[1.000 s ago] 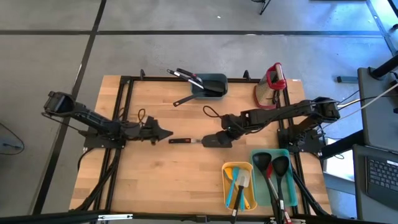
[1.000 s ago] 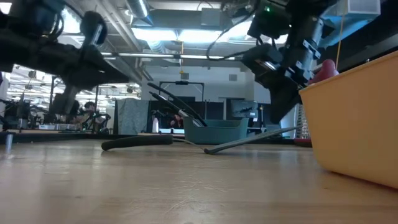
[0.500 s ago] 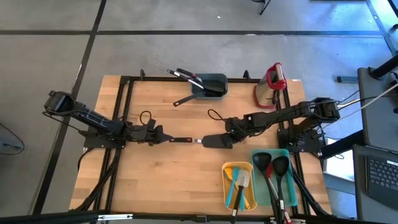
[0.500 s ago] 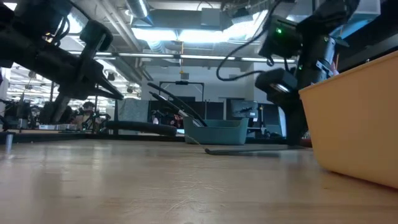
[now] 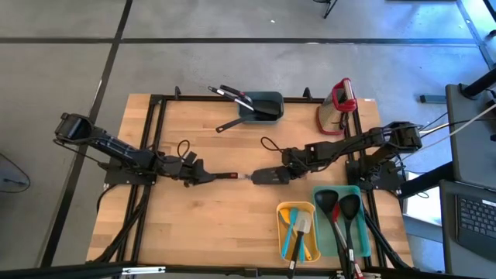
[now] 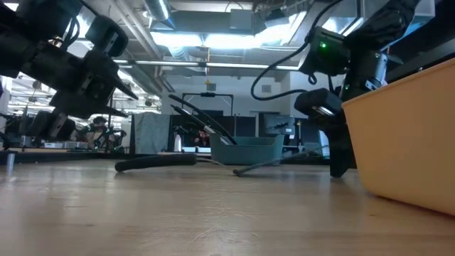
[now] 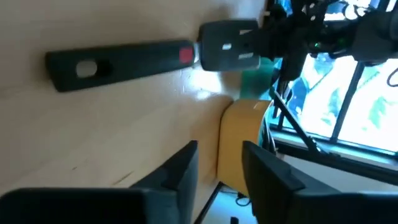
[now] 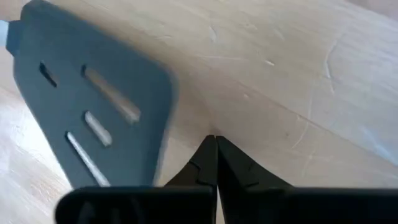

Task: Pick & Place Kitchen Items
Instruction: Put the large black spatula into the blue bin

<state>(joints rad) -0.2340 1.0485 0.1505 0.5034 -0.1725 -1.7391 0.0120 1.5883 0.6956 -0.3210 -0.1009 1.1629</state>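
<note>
turner point(image 5: 246, 176) – mid-table point(image 5: 194, 225) | left hand point(image 5: 208, 176), right hand point(image 5: 288, 172) – flanking

Even, bright light falls from above in the high view, shadows soft and short. The low view is backlit by ceiling strip lights point(image 6: 206, 39) at upper centre; the arms read as silhouettes, the near tabletop point(image 6: 213, 220) blurred. Window glare point(image 7: 367, 99) whitens the left wrist view's right side. Both wrist views are soft.
</note>
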